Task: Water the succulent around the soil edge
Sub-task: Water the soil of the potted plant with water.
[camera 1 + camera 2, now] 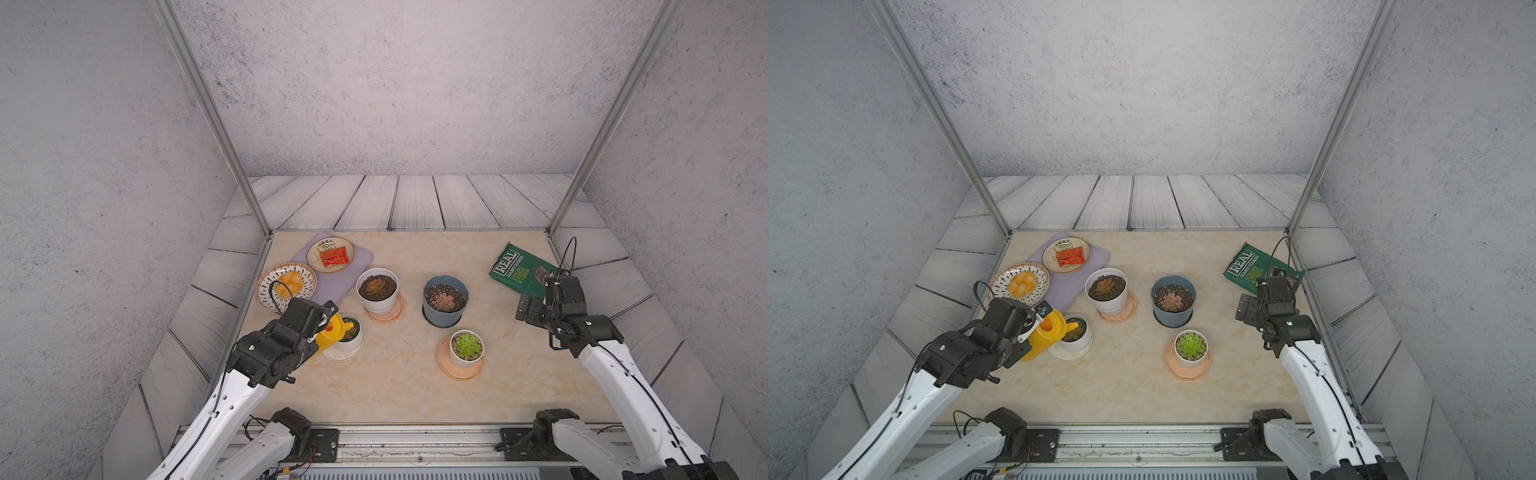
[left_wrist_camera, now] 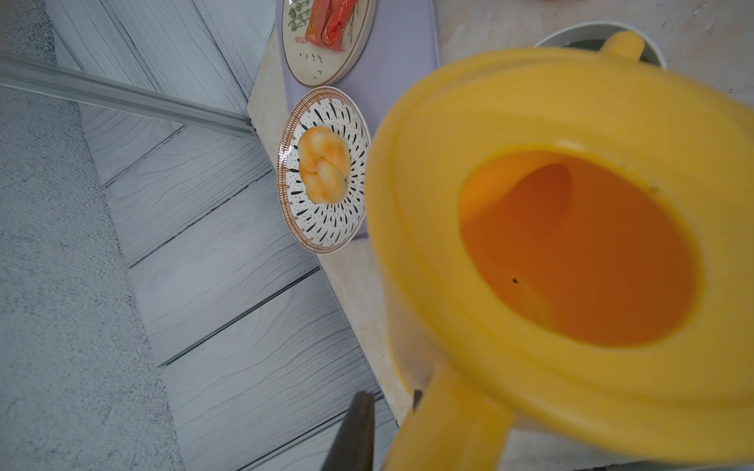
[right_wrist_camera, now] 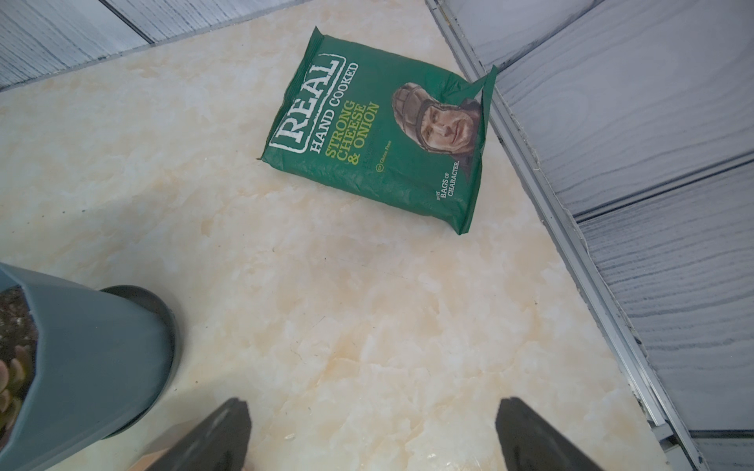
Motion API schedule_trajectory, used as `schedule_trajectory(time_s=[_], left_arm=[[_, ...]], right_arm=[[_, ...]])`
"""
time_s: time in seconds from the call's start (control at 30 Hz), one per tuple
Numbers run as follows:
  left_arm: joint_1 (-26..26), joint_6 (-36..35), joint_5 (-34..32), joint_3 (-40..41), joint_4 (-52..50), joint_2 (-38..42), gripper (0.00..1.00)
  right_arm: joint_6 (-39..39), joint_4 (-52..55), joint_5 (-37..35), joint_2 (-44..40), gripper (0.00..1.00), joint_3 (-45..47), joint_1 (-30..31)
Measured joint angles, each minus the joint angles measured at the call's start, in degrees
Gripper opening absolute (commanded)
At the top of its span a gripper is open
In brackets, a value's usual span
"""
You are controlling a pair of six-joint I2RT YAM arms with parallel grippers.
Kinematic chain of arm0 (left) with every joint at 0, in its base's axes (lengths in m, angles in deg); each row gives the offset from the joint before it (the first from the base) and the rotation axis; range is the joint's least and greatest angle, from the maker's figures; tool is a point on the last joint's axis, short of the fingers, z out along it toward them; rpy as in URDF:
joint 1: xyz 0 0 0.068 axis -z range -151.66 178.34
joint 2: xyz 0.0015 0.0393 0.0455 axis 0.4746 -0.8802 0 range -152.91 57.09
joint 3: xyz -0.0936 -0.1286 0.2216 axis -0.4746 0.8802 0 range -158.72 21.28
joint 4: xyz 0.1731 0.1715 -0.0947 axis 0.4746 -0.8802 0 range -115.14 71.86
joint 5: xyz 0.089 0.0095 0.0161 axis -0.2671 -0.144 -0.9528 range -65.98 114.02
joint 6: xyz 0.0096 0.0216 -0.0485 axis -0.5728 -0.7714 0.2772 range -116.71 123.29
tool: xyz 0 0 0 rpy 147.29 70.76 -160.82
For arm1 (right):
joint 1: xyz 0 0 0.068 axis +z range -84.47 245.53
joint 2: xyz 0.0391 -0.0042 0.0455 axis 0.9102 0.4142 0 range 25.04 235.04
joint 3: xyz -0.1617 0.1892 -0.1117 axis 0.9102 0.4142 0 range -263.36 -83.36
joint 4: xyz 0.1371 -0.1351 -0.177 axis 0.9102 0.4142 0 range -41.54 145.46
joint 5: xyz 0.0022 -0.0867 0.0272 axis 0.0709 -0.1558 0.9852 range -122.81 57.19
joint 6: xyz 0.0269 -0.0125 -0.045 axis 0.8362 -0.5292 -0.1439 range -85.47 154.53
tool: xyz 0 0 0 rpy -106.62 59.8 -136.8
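In both top views the left tool [image 1: 326,316] is pinching the yellow watering can [image 1: 330,336], which is tipped toward the small white pot [image 1: 353,343] at the near left of the worktop [image 1: 399,386]. The spout [image 1: 348,324] sits over the dark succulent [image 1: 351,331] rather than clearly over the soil rim. A pour from here would likely wet the rosette instead of the edge. The can's body is just beside the pot, so circling it could nudge the pot across its saucer [image 1: 332,354].

In the left wrist view the can fills most of the frame. One dark finger [image 2: 355,432] shows beside the handle [image 2: 449,424]. The hold looks narrow, so the can's weight could swing it about that grip. Whether there is water inside I cannot tell. The bread plate [image 2: 322,171] lies near, on the far left, where a careless sweep might catch it.

In the right wrist view the right tool [image 3: 373,412] stands spread and empty, between the blue pot [image 3: 89,354] and the crisp bag [image 3: 383,134]. Idle there, it seems to pose little risk.
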Motion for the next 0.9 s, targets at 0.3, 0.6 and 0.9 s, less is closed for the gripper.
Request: schedule_trajectory(time_s=[0.3, 0.6, 0.9], left_arm=[[0.0, 1.07, -0.79, 0.74, 2.23, -1.97, 0.0], [0.0, 2.27, -2.84, 0.76, 2.86, -2.78, 0.0], [-0.46, 3.41, -5.09, 1.01, 2.78, -3.45, 0.0]], right_arm=[[-0.02, 0.02, 0.0, 0.0, 0.99, 0.0, 0.0], [-0.02, 0.0, 0.04, 0.0, 0.99, 0.0, 0.0], [-0.02, 0.0, 0.35, 0.0, 0.99, 0.0, 0.0]])
